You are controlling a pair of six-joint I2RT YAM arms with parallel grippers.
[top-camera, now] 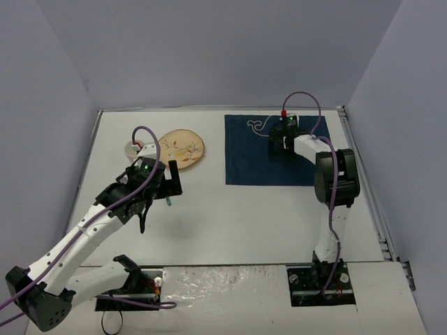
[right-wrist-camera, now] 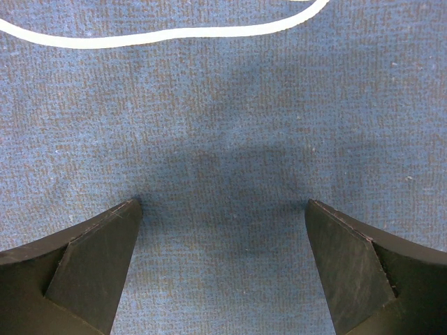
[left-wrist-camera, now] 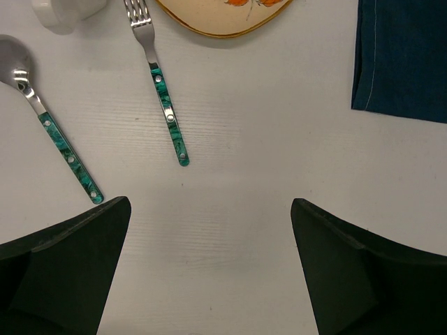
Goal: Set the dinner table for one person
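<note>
the white desk runs from the arm bases at 6 o'clock to the back wall at 12. the left jaws hang spread wide and empty over bare desk. in the left wrist view a green-handled fork lies at 11 o'clock of them and a matching spoon at 10, the two apart. a cream plate sits at 12, just beside the fork's tines. the right jaws, released and empty, are down on the navy placemat, at 1 o'clock of the desk's middle.
</note>
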